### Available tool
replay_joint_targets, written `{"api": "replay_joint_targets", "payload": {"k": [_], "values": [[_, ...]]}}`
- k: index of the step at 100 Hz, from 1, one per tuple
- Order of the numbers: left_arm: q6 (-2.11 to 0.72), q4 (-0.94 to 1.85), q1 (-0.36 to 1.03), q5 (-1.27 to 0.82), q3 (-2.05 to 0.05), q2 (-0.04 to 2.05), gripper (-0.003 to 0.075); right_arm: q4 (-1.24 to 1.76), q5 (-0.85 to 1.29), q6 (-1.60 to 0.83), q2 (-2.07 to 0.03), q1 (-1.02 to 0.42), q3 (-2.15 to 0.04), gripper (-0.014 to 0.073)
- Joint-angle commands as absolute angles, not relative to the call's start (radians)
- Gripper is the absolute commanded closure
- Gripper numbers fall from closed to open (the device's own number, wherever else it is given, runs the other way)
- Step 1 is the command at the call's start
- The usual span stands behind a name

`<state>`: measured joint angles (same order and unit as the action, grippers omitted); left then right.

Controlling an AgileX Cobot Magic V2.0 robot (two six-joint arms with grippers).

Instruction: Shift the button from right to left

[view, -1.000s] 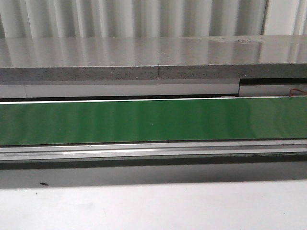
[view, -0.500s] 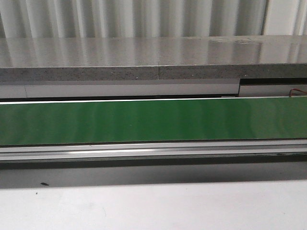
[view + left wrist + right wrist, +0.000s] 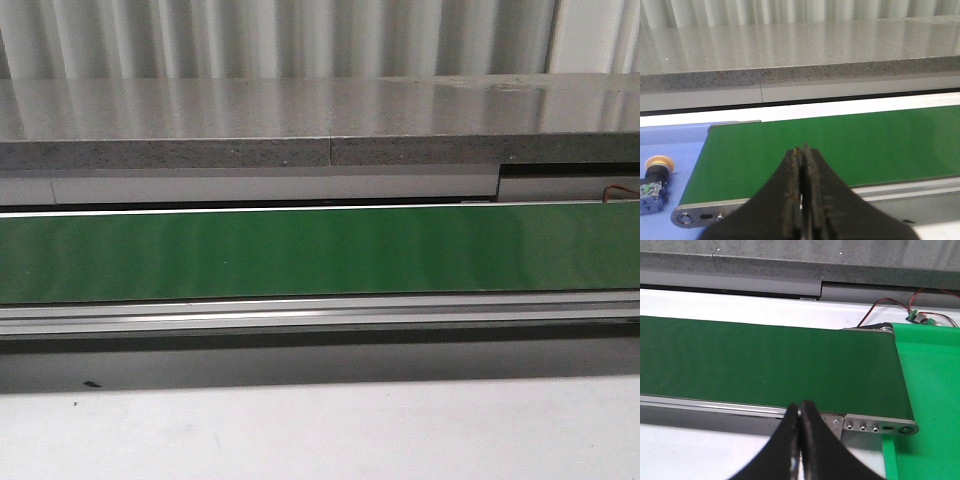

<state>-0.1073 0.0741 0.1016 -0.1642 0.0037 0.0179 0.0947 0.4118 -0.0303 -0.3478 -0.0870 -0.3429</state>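
The button (image 3: 654, 176), with a yellow-orange cap, black collar and blue-grey block, lies on its side on a light blue surface (image 3: 670, 142) just past the belt's left end in the left wrist view. My left gripper (image 3: 802, 150) is shut and empty, over the green belt's near edge, well to the right of the button. My right gripper (image 3: 801, 405) is shut and empty, above the belt's near rail by its right end. Neither gripper nor the button shows in the front view.
A long green conveyor belt (image 3: 320, 250) runs across the front view, with a metal rail (image 3: 320, 315) in front and a grey stone ledge (image 3: 320, 130) behind. A bright green mat (image 3: 935, 390) lies past the belt's right end, with red wires and a small circuit board (image 3: 916, 316) behind.
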Motion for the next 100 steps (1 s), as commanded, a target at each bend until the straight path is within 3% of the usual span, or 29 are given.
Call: {"api": "replay_joint_targets", "payload": {"k": [1, 100], "values": [[-0.099, 0.051, 0.092, -0.026, 0.042, -0.020, 0.0741, 0.092, 0.331, -0.037, -0.353, -0.086, -0.368, 0.0662], [-0.099, 0.015, 0.056, -0.063, 0.042, -0.037, 0.0741, 0.084, 0.335, -0.037, -0.355, -0.086, -0.368, 0.0662]]}}
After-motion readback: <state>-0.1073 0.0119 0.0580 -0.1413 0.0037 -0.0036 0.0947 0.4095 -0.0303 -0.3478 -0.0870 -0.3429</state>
